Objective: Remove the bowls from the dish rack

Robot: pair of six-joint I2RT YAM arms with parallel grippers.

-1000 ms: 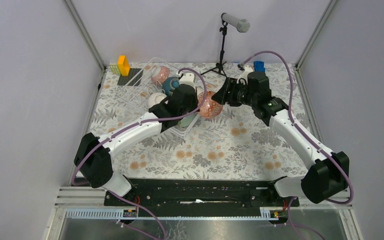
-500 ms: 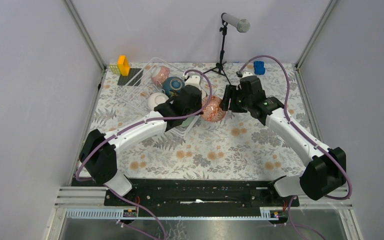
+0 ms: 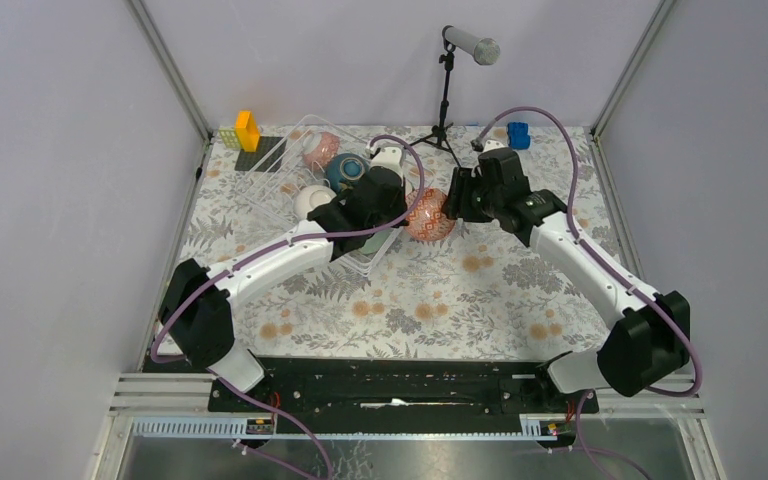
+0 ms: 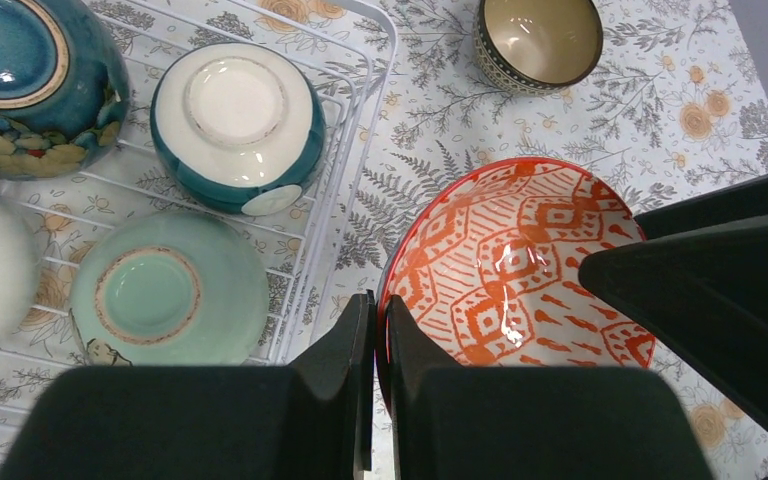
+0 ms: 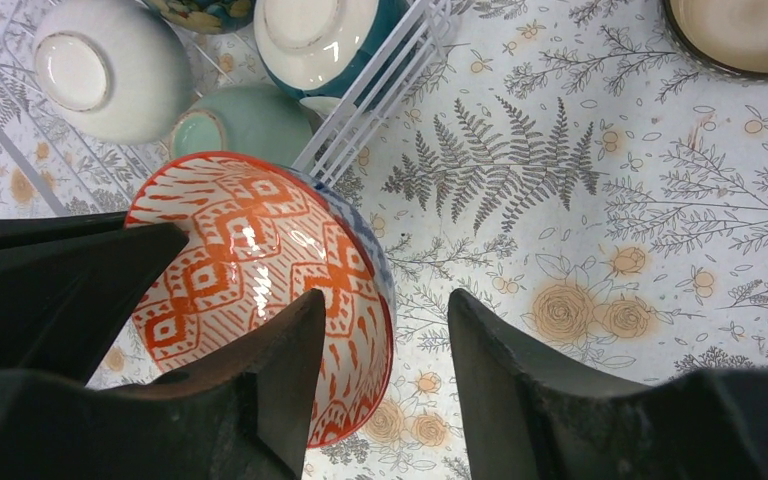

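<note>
Just off the dish rack's [image 4: 360, 110] right edge, over the table [image 4: 440, 130], I have the orange-patterned bowl [image 4: 520, 270] pinched by its rim in the tightly closed jaws of my left gripper [image 4: 375, 330], while the half-open jaws of my right gripper [image 5: 385, 310] straddle the opposite rim.

Both arms stretch forward, wrists converging. The left gripper [image 4: 378, 312] pinches the rim of the orange bowl [image 4: 520, 260]. The right gripper [image 5: 386, 305] straddles the opposite rim, jaws apart.
</note>
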